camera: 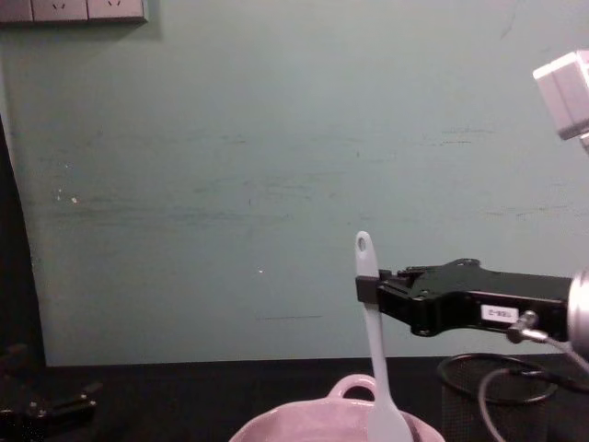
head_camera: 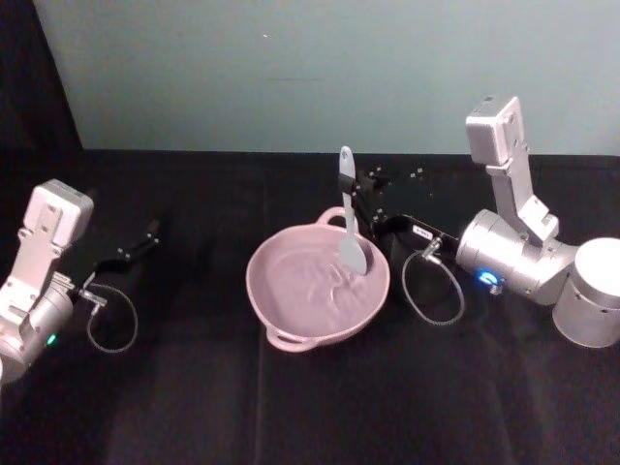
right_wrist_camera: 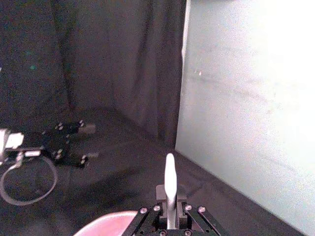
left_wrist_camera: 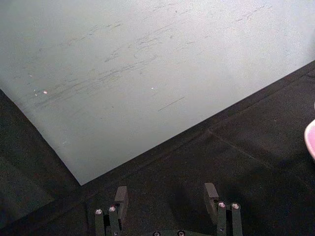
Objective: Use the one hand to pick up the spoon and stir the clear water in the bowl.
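The pale pink bowl [head_camera: 281,291] sits mid-table, and the clear water in it shows ripples. The white spoon [head_camera: 350,242] stands nearly upright, its broad head dipped in the bowl's far right side and its handle tip pointing up. My right gripper [head_camera: 355,207] reaches in from the right and is shut on the spoon's handle. The chest view shows the spoon [camera: 372,341] pinched at the right gripper [camera: 367,287] above the bowl [camera: 304,425]. In the right wrist view the handle [right_wrist_camera: 170,179] rises between the fingers. My left gripper [head_camera: 143,238] hangs open above the table at far left.
A black wire-mesh cup [camera: 465,401] stands right of the bowl, under the right arm. A pale green wall [head_camera: 310,68] closes the back of the black-clothed table [head_camera: 310,407]. Cable loops hang from both wrists. The bowl's rim [left_wrist_camera: 311,140] edges the left wrist view.
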{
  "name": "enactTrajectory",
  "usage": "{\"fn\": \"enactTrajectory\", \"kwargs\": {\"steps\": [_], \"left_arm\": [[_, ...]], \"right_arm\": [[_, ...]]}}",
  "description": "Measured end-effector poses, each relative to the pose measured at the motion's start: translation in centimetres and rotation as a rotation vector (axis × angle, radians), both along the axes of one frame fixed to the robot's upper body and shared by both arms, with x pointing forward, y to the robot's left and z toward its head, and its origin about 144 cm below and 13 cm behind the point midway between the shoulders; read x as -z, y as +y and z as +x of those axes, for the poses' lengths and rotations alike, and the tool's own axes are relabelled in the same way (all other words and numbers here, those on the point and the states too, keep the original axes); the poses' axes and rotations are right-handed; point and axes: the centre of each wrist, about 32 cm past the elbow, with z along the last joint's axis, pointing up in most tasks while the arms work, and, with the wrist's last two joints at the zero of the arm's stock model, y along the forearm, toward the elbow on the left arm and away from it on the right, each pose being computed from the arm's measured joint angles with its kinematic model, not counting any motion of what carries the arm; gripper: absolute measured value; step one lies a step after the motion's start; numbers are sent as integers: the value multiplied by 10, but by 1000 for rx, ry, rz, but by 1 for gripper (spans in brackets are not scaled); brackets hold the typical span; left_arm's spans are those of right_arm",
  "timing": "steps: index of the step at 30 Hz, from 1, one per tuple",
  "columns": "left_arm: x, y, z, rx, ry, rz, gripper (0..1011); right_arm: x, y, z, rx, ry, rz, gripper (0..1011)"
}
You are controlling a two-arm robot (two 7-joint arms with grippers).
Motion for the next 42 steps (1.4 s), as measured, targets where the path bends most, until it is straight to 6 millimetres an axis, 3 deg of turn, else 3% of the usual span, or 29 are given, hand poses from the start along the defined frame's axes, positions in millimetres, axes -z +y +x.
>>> {"fn": "enactTrajectory", "kwargs": {"steps": [10,19,32,42], "left_arm": [[0,0,0,0,0,0,1011],[0,0,0,0,0,0,1011],[0,0,0,0,0,0,1011],[0,0,0,0,0,0,1011]], "right_arm": [[-33,-19,-19,-5,139,-68,110],[-54,-24,-29,-35,193,-96,110],[-48,3,-29,-127,233,-78,110],[-28,30,-9,-116,192,-1,110]]}}
